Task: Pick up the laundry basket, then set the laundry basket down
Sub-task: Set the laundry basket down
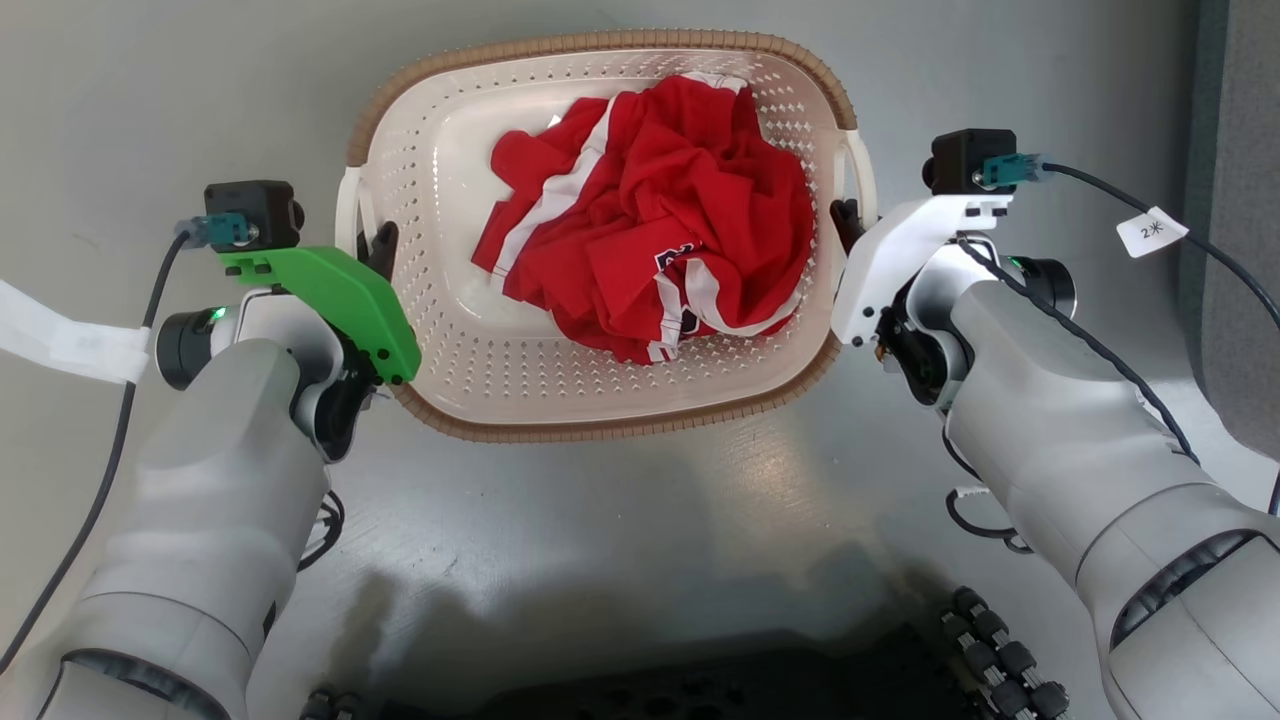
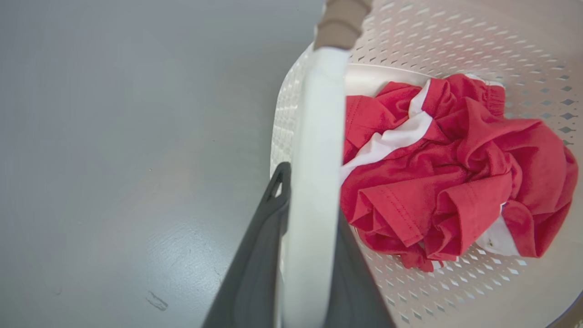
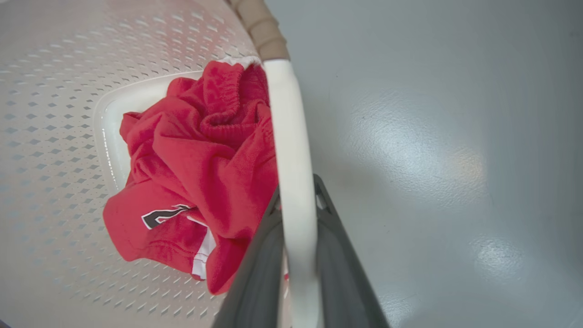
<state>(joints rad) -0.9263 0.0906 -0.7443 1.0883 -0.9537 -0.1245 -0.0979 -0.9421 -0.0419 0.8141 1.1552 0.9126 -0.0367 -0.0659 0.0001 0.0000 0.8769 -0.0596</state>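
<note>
At either end of the laundry basket [image 1: 440, 200], a gripper has hold of a side handle. The left gripper [image 1: 375, 250] is at the left handle [image 2: 319, 159], and the left wrist view shows that white bar running up between the two dark fingers [image 2: 255, 264], which press on it from both sides. The right gripper [image 1: 848, 222] pinches the right handle [image 3: 296, 182] in the same way, with one finger on the inside of the bar and one on the outside. The basket lies straight ahead of the robot over the grey floor [image 1: 620, 520], its long sides near and far. A crumpled red garment [image 1: 660, 230] with white stripes is heaped toward the basket's right half. I cannot tell from these views whether the base is off the floor. The step in hand appears to be the end of the two-armed set-down. To do it well, both arms should probably finish lowering together at one pace with the wrists level, so the basket does not tip and neither handle twists out from between the fingers. The spacing between the grippers should match the basket's width, neither pulling the handles apart nor squeezing the walls inward. The cloth sits nearer the right handle, so that arm may take a little more of the load. The handles are smooth and narrow, so the grip should be firm until the basket is down.
</note>
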